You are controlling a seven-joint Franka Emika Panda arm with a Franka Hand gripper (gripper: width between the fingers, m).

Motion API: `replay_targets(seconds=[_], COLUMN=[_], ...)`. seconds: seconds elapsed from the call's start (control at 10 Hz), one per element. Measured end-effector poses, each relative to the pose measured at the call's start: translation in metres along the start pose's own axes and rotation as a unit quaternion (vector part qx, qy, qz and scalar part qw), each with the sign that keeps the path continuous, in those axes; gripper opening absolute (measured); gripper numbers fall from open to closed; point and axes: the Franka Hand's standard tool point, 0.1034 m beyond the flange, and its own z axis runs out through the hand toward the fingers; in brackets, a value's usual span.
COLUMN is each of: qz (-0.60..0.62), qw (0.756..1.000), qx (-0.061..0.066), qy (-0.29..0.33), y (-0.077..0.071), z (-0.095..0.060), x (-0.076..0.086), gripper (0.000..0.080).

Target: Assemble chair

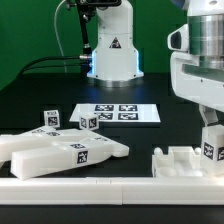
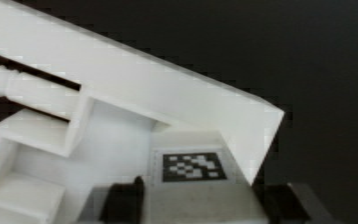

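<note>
Exterior view, lower right: gripper (image 1: 210, 143) clamped on the tagged raised end of the chair panel (image 1: 178, 162). Lower left: chair legs (image 1: 60, 155), lying flat. Centre: marker board (image 1: 125, 113), two small blocks (image 1: 85, 122) just left of it.

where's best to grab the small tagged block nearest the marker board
Come straight down and pinch the small block across two opposite upright faces. It sits low on the table, apart from the other block, leaving finger room on both sides.
</note>
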Motion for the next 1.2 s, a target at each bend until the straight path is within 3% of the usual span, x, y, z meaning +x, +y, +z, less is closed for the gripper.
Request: replay_targets(seconds=[0.1,0.2,0.3,0.4,0.5,0.6,0.7,0.8,0.9,1.0,1.1,1.2], qz=[-0.101,-0.186,-0.217,-0.228,-0.275,-0.299,-0.415,-0.527,-0.536,-0.521,-0.518,-0.502], qw=[0.995,0.982,0.976,0.974,0.961,0.954,0.909,0.849,0.843,0.853,0.855,0.864], qx=[0.000,0.001,0.002,0.002,0.001,0.000,-0.013,-0.021,-0.023,-0.023,-0.023,-0.022], qy=[0.003,0.004,0.005,0.005,0.007,0.007,0.018,0.023,0.023,0.024,0.024,0.024], y=[-0.001,-0.001,-0.001,-0.001,0.000,0.000,0.001,0.000,0.000,0.000,0.000,0.000], z=[-0.002,-0.001,0.001,0.001,0.000,0.000,0.000,-0.002,-0.001,-0.001,-0.001,-0.001], x=[0.000,-0.001,-0.002,-0.001,0.000,0.001,0.005,0.011,0.008,0.009,0.009,0.009], gripper=[0.0383,0.0383,0.0558,0.0630,0.0644,0.0644,0.0649,0.0649,0.0649,0.0649,0.0558,0.0376])
